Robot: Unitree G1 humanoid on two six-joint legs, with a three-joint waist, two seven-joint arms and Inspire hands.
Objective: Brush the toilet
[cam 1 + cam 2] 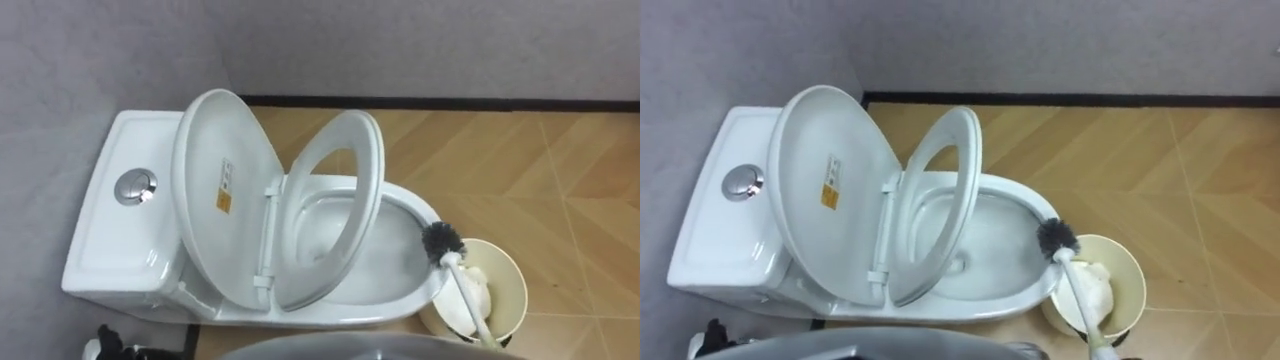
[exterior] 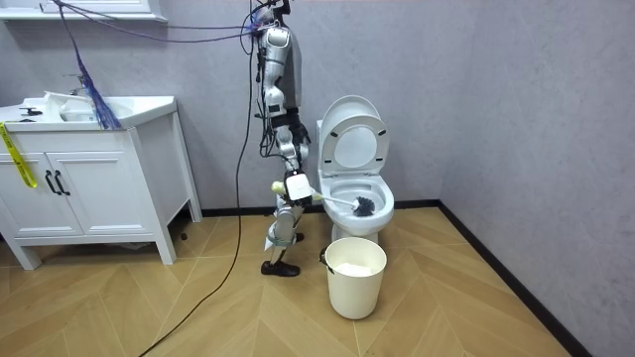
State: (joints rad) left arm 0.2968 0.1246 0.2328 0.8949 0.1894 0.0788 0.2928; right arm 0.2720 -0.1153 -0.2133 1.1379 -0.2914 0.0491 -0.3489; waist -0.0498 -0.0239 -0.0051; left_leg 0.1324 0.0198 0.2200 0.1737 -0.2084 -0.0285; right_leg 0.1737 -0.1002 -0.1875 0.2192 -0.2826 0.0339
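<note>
Right hand [image 2: 296, 187] clasps the white-handled, black-bristled toilet brush [image 1: 443, 243], shaft running forward-left from it, head at the rim of the white ceramic toilet [image 1: 412, 207].

Soft, even indoor light fills the room. The white toilet [image 1: 110, 235] shows faint glossy highlights on its raised lid [image 1: 225, 140]. Shadows under the vanity cabinet [image 2: 94, 183] and the waste bin [image 2: 355, 286] lie weak and diffuse on the wooden floor [image 2: 476, 307].

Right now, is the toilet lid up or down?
Up. The lid and the seat both stand raised, leaning back toward the tank, and the bowl lies open below them.
</note>
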